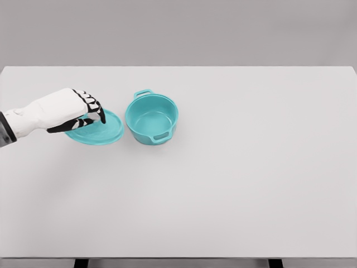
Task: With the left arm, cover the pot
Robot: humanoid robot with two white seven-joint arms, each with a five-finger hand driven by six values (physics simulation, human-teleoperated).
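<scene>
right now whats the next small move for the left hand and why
Probably close the fingers on the lid and lift it. The left hand is over the lid's left part, fingers curled down at it, but the lid seems to lie flat on the table beside the open pot, so a firm grasp comes first.

The left arm reaches in from the left edge, its white left hand (pixel 70 110) held palm down, dark-jointed fingers (pixel 96 109) curled downward at the tips.
</scene>
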